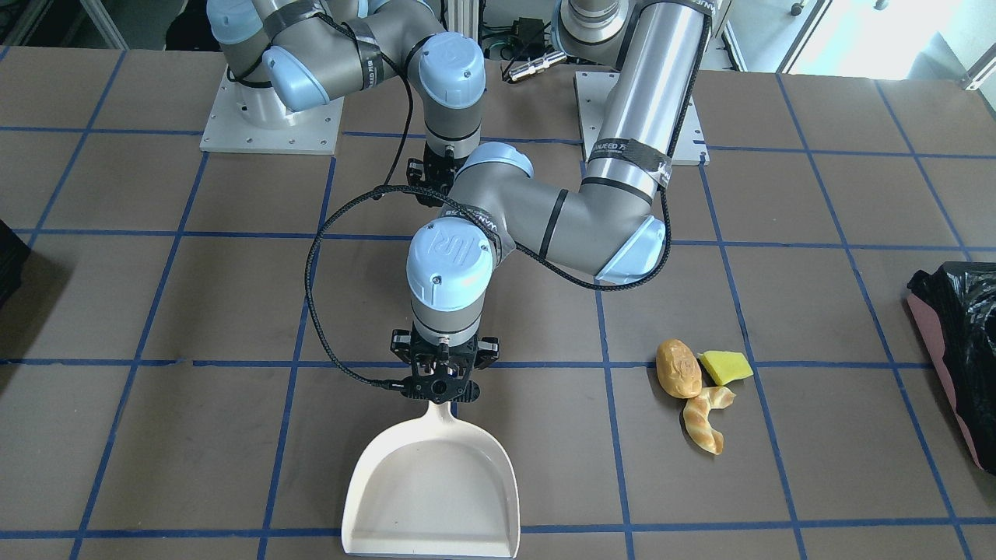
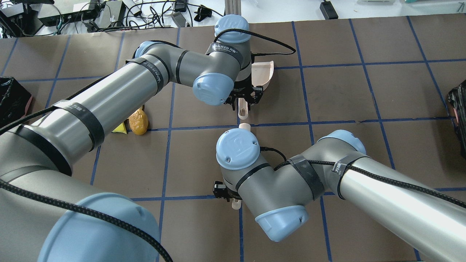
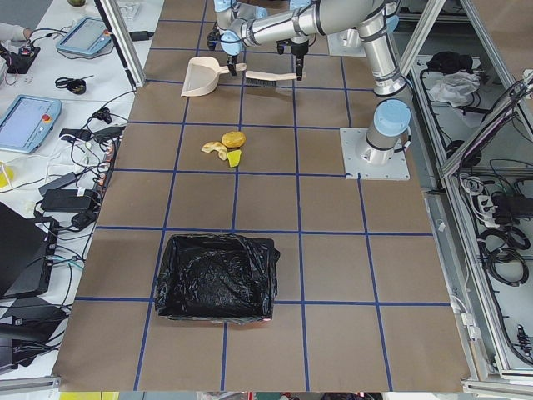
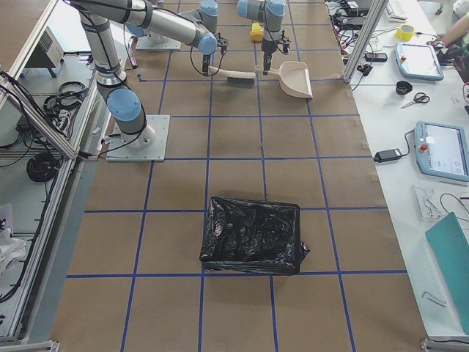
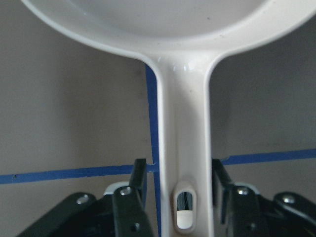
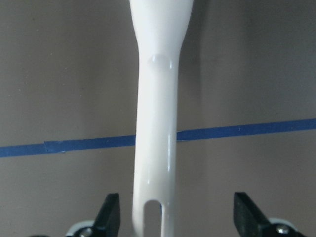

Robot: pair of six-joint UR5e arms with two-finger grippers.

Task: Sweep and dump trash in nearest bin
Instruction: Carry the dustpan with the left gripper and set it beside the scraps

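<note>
**Brown Grid Table: Both Grippers at Tool Handles**

Brown table [image 1: 156, 435], marked with blue tape lines, carries all items. The order below runs from the front-facing camera toward the robot base.

Dustpan [image 1: 432, 490]: white, lying flat, mouth toward the camera and handle toward the robot.

Left gripper [image 1: 440, 386]: pointing down over the dustpan handle. In the wrist view the fingers [image 5: 139, 173] straddle the handle at a narrow setting. A strip of table shows between one finger and the handle, so it is not clamped.

Trash: bread roll [image 1: 678, 369], yellow wedge [image 1: 726, 367] and croissant-like pastry [image 1: 706, 424] lie clustered on the table on the robot's left, between the dustpan and the bin. The wedge touches the roll.

Bin [image 1: 961, 311]: pink-sided with a black bag liner, at the table's end on the robot's left, apart from the trash.

Right gripper [image 6: 177, 210]: farthest back, behind the left arm's wrist. Its jaws are spread wide on either side of the white brush [image 6: 155, 123] handle, clear of it on both sides.
</note>
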